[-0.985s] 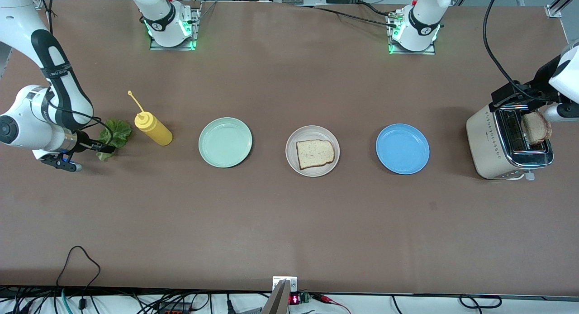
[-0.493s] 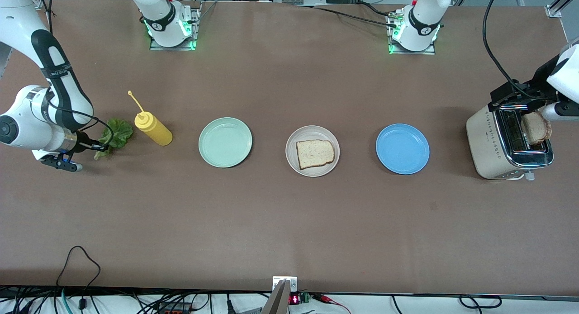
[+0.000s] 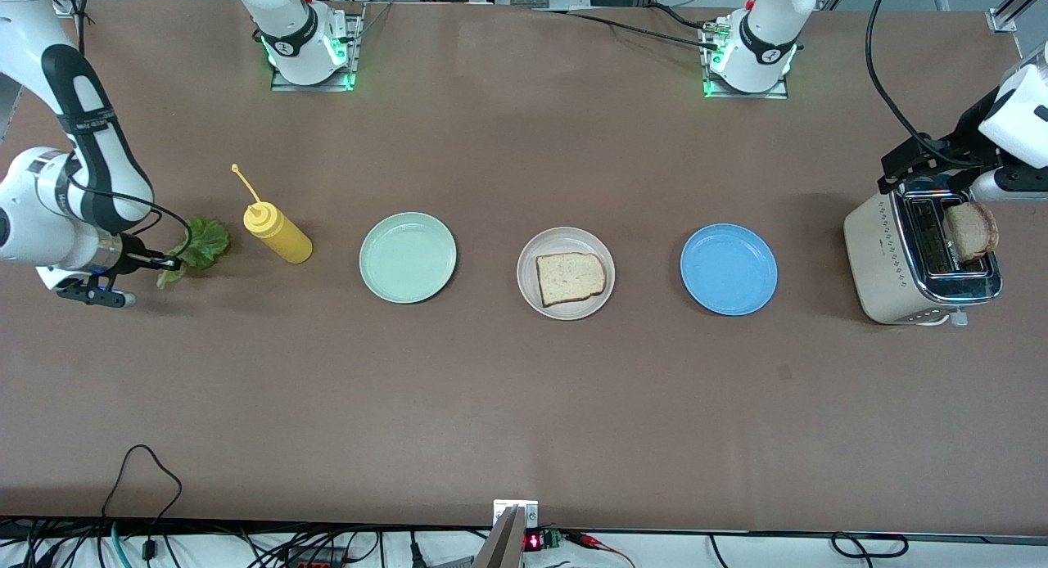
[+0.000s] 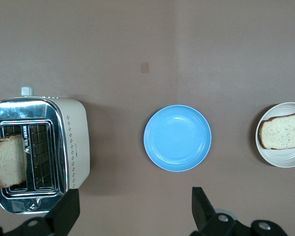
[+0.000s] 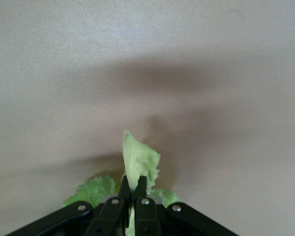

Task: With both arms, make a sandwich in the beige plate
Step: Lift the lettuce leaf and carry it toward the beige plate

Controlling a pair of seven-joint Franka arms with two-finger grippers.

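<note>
- The beige plate (image 3: pixel 566 273) sits mid-table between the mint-green plate (image 3: pixel 408 257) and the blue plate (image 3: pixel 729 269); one bread slice (image 3: pixel 571 277) lies flat in it.
- The mint-green plate and the blue plate each hold nothing.
- The toaster (image 3: pixel 921 257) stands at the left arm's end of the table; a second bread slice (image 3: pixel 970 231) sticks up out of one slot.
- The left gripper (image 4: pixel 132 211) hangs over the table beside the toaster, fingers spread wide and holding nothing.
- The right gripper (image 5: pixel 132 189) is pinched tight on the lettuce leaf (image 3: pixel 196 245) at the right arm's end of the table.
- The yellow squeeze bottle (image 3: pixel 277 232) stands between the lettuce leaf and the mint-green plate.
</note>
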